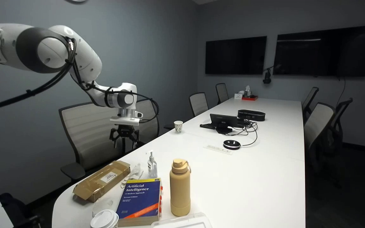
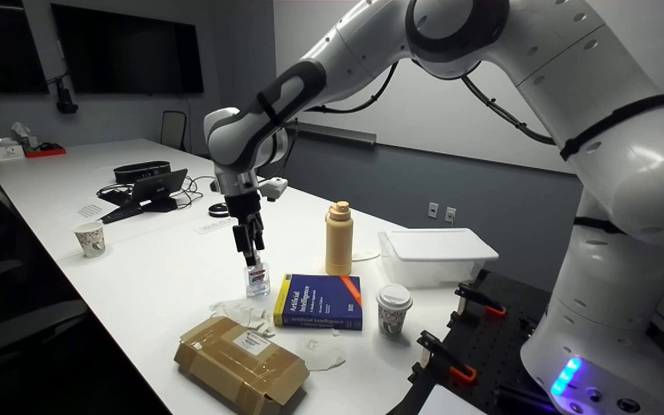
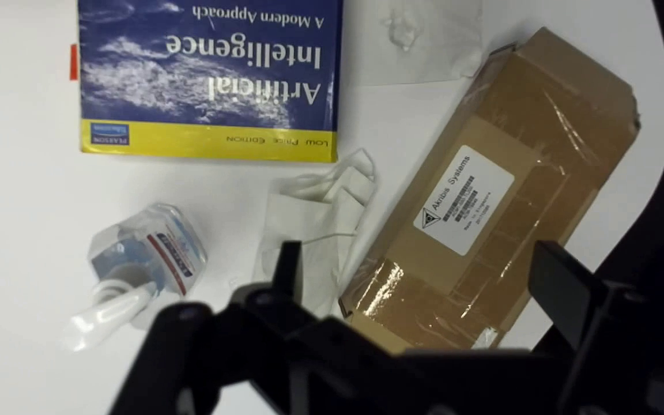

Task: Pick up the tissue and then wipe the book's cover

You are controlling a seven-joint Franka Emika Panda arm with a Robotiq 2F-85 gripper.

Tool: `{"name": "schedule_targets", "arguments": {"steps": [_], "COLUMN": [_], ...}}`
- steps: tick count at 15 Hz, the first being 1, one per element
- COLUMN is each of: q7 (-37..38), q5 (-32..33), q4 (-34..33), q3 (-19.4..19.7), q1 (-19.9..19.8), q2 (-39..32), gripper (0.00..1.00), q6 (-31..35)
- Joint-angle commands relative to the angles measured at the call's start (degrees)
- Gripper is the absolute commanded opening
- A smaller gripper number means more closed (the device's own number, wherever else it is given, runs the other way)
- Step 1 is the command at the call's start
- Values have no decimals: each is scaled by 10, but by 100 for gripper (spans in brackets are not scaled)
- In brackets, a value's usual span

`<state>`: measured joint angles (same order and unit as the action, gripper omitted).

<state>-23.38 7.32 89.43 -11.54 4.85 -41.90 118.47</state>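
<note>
While two dark screens hang on the grey far wall, a long white table runs down the room, chairs along both sides. On its near end the book lies flat, blue cover up. A crumpled tissue lies just beside it, between the sanitizer and a brown box. Above the tabletop hangs the gripper, its fingers spread wide, holding nothing.

In the wrist view a dark finger covers part of the tissue, the gripper hides one end of the box, and the top edge cuts off the book. In an exterior view the cup and tub run off the bottom. A pale sheet lies by the book's spine; I can't tell whether it is another tissue.

The box sits close to the table's curved edge, the tissue right along its inner side. The bottle stands on the book's side away from the box. Wider room is past the sanitizer, where the tabletop runs on toward the phone.
</note>
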Motion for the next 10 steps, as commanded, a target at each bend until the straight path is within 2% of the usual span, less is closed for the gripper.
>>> {"name": "schedule_targets", "arguments": {"steps": [1, 6, 10], "q7": [47, 142, 213], "q5": [-54, -93, -78], "q4": [84, 157, 200], "q3": [7, 41, 70], "q1": [-22, -28, -15], "q2": [88, 149, 173], "gripper": [100, 100, 100], "q6": [27, 98, 120]}}
